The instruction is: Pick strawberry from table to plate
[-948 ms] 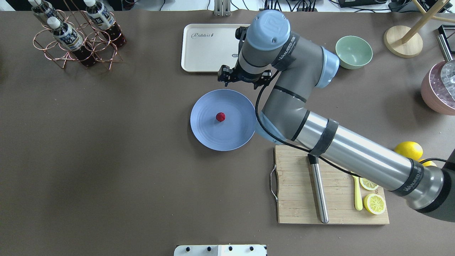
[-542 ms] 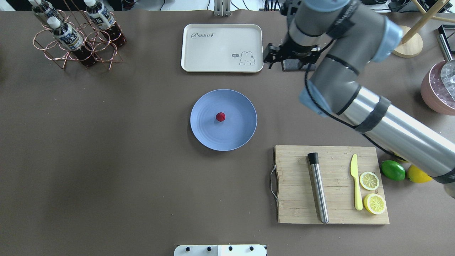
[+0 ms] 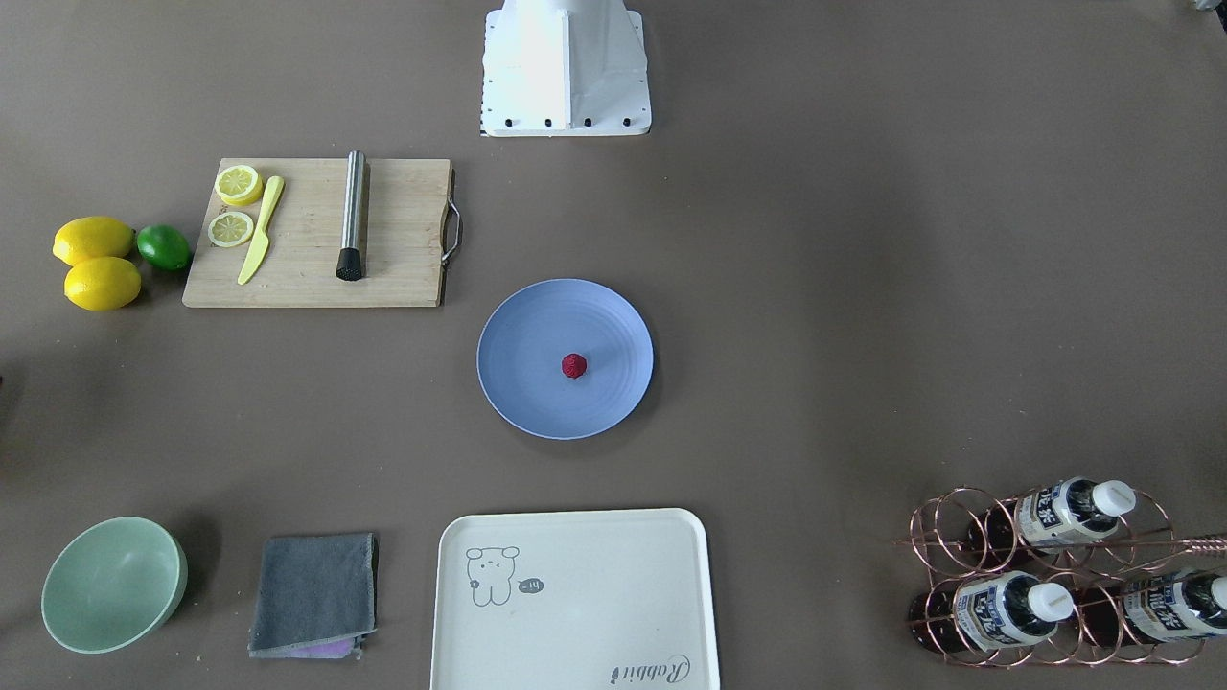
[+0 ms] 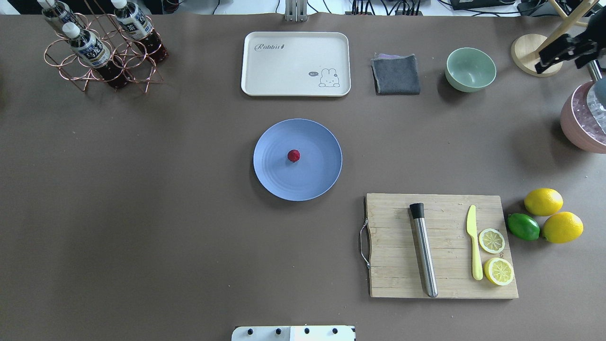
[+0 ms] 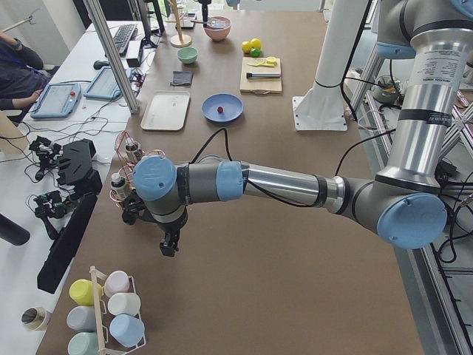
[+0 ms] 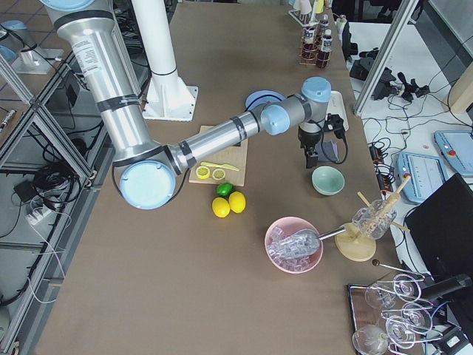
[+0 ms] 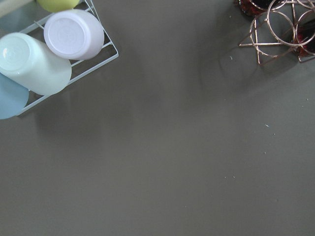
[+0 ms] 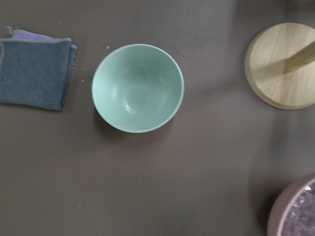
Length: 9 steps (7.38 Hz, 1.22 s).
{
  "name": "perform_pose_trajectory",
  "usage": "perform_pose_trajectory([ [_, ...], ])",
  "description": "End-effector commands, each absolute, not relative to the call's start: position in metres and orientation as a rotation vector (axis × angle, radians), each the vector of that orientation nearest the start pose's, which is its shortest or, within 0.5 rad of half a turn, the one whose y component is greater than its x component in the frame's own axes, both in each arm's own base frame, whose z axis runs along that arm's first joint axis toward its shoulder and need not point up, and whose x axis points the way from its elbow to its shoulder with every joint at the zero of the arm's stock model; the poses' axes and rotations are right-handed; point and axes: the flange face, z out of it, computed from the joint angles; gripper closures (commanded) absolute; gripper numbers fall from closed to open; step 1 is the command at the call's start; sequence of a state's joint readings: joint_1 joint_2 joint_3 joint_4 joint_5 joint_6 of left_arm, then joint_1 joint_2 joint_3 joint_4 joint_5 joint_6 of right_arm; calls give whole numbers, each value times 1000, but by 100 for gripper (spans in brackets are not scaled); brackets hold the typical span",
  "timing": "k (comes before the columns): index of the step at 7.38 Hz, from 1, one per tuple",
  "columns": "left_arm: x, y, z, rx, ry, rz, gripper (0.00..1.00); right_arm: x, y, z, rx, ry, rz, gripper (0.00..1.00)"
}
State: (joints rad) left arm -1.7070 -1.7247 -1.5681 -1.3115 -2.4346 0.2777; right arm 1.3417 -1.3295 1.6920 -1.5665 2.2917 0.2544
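Overhead exterior: the strawberry (image 4: pixel 294 155) lies near the middle of the light-blue plate (image 4: pixel 284 187), resting on its floor.
Strawberry axis: roundish and bumpy. No long axis or tip can be made out, so I cannot tell which way it points.
Right gripper: the right gripper (image 6: pixel 311 163) hangs fingers-down above the tabletop (image 4: pixel 142 227). A mint-green bowl (image 8: pixel 138 88) is below it, a little off centre. A grey cloth (image 8: pixel 34 73) lies to one side and a round wooden base (image 8: pixel 283 66) to the other. Its wrist camera shows no fingers, so I cannot tell whether it is wide or narrow.
Strawberry from right gripper: well apart, toward the robot's left and nearer the robot's base.
Left gripper: the left gripper (image 5: pixel 169 250) hangs over bare tabletop at the far left end, between a copper bottle rack (image 4: pixel 85 78) and pastel cups (image 7: pixel 74 34) in a wire holder. I cannot tell its opening. The strawberry is far off to its right.
Surface: matte grey-brown and smooth, with a few pale crumbs.
Room: desks with tablets and a keyboard stand across the tabletop from the robot, among aluminium posts and cables.
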Motion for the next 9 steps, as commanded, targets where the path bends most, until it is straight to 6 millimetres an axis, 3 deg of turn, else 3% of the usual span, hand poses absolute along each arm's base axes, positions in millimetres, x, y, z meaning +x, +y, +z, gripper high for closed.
perform_pose_trajectory([
  [1, -125, -527, 611, 40, 793, 102, 2, 28, -525, 578, 129, -720, -140, 0],
  [3, -122, -508, 647, -11, 806, 81, 2, 75, -486, 625, 69, -701, -26, 0],
  [5, -123, -507, 648, -12, 804, 78, 3, 83, -452, 657, 25, -704, -20, 0],
  [6, -122, -507, 650, -16, 805, 77, 2, 85, -447, 665, 11, -688, -12, 0],
  [9, -122, -506, 652, -20, 807, 75, 3, 88, -453, 661, 19, -650, -11, 0],
])
